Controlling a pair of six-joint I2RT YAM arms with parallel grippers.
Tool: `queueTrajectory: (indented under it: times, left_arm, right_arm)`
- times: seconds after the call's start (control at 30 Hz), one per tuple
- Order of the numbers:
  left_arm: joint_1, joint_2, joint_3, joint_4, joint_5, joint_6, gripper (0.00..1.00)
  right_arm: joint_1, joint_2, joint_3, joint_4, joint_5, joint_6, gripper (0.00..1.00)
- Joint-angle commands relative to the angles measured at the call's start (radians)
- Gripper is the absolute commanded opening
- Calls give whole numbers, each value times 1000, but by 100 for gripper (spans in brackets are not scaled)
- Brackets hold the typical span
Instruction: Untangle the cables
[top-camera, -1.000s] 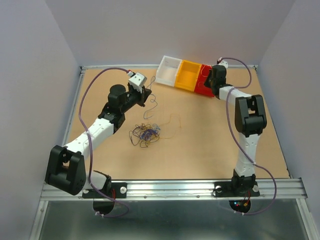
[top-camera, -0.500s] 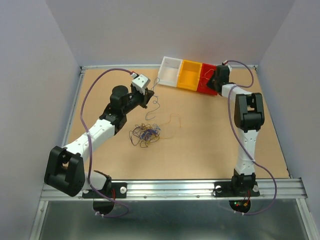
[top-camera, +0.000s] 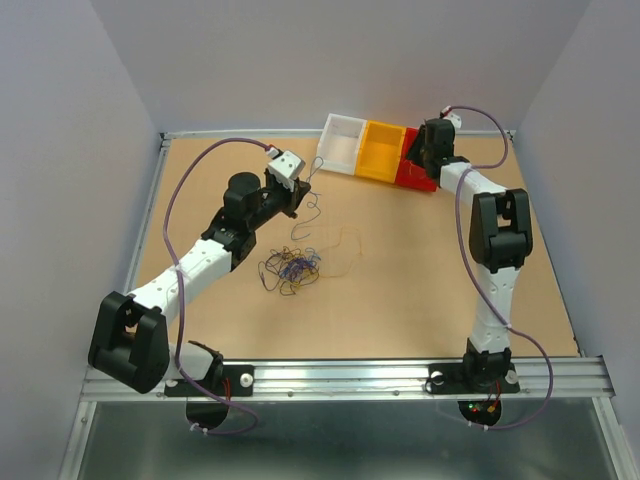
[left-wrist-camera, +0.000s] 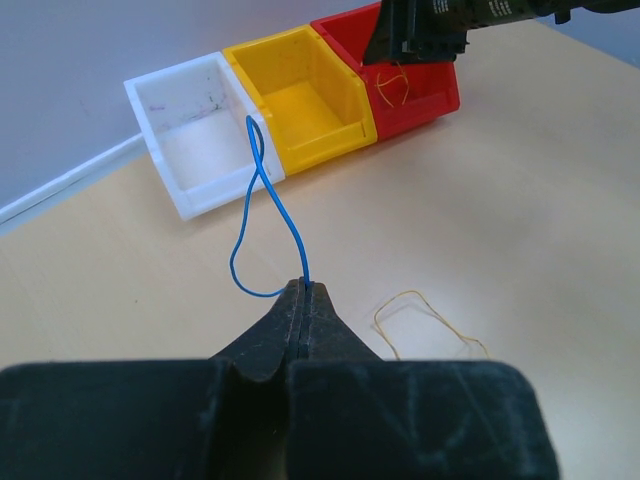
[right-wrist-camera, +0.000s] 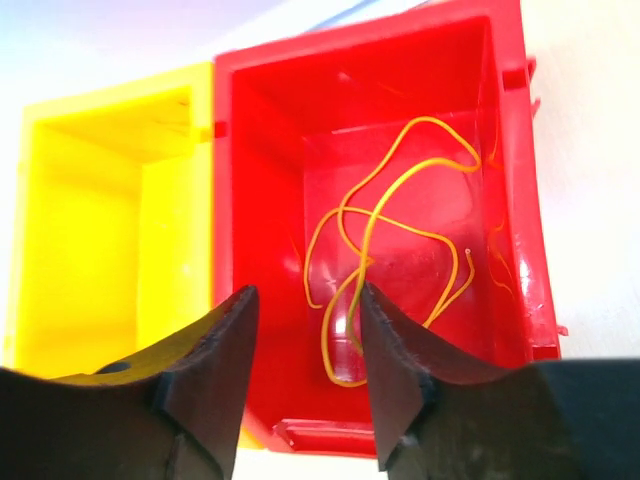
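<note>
Careful, left pincer clamps only the blue wire's end and could lose it; right pincer gapes empty above red bin.

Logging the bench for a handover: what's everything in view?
white bin: one, white, left end of row, far edge of table
yellow bin: one, yellow, middle of row
red bin: one, red, right end of row
tangle of cables: one heap, blue, black, yellow-orange, mid-table
blue cable: one, blue, pinched in left gripper
loose cable: one, yellow-orange, on table right of tangle
cable in red bin: at least one, yellow-orange, bin floor
table: one, tan, under everything
left gripper: one, black, shut on blue cable
right gripper: one, black, open above red bin
</note>
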Motion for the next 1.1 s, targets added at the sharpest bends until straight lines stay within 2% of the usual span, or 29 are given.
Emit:
queueTrajectory:
  times: [0.0,0.13,0.43,0.47,0.57,0.77,0.9,1.07]
  left_arm:
    - [-11,-38,-1,24,-11,21,0]
    - [-13,-41,-1,23,-15,24,0]
    - [-18,-48,-4,20,-23,29,0]
    - [-18,-47,-4,21,-25,32,0]
    - [-19,-48,-2,17,-25,32,0]
    - [-24,-47,-2,15,-26,36,0]
    - [-25,-48,-2,14,-29,36,0]
    - [-27,-42,2,9,-32,38,0]
  right_arm:
    - [15,-70,-8,14,42,-33,55]
    - [36,-63,14,18,56,-49,70]
    - [61,-2,101,-3,79,-49,81]
    - [60,10,148,-90,91,-43,82]
    - [61,42,201,-163,123,-20,89]
    - [69,70,238,-184,135,-39,95]
    - [70,113,323,-313,172,-55,98]
    - [81,130,386,-379,212,-67,100]
